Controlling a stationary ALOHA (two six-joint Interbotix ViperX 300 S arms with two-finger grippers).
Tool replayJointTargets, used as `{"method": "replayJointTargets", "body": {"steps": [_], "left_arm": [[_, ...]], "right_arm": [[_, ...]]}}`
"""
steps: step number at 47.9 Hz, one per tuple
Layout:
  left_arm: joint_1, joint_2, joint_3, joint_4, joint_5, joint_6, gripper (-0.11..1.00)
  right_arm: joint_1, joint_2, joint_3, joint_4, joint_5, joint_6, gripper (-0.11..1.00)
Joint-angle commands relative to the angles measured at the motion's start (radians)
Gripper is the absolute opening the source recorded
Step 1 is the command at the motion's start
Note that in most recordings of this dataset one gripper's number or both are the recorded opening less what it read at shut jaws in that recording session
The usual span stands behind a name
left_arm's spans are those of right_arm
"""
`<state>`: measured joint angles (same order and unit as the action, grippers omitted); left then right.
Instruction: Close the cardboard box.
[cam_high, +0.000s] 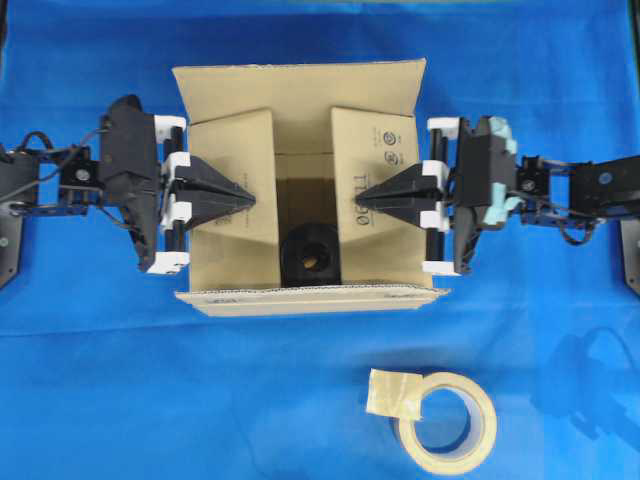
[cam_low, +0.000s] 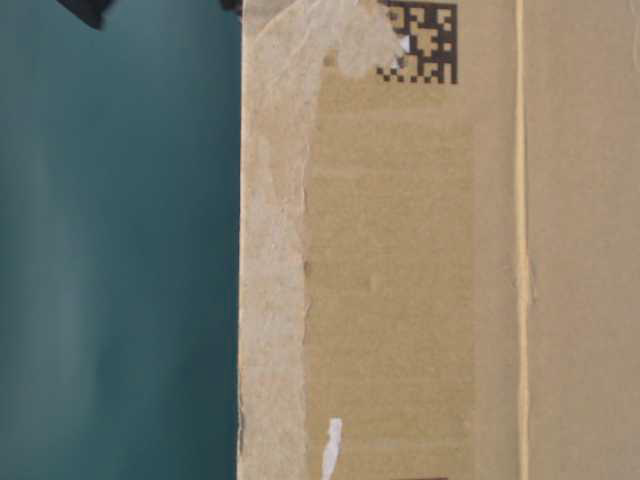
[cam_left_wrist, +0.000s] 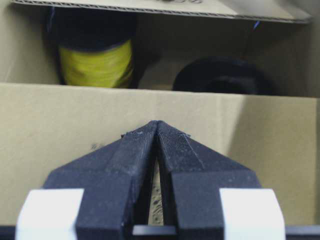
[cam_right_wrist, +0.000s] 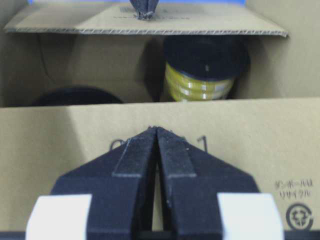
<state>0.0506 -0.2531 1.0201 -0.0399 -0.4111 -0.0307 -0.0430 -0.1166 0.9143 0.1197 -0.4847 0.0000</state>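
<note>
overhead exterior view: one cardboard box sits mid tabletop between two tools. left tool and right tool, both clenched, press its two side flaps. one tape roll lies nearby.

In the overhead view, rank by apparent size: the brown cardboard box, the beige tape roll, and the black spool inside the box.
1. The brown cardboard box, by far the largest.
2. The beige tape roll.
3. The black spool, though it sits lower, farther from the camera, and is partly hidden.

Brown cardboard box, upright mid-table, side flaps folded partly inward
</note>
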Motion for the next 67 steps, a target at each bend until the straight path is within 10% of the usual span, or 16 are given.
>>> {"method": "replayJointTargets", "body": {"steps": [1,67], "left_arm": [[0.012,0.026,-0.029,-0.002,-0.005,0.002,0.0],[0.17,0.265,-0.376,0.0,0.031,0.144,0.0]], "right_arm": [[-0.006,0.017,-0.021,0.011,-0.014,0.002,0.0],[-0.003,0.048,-0.023,0.041,-0.02,0.003,0.0]]}}
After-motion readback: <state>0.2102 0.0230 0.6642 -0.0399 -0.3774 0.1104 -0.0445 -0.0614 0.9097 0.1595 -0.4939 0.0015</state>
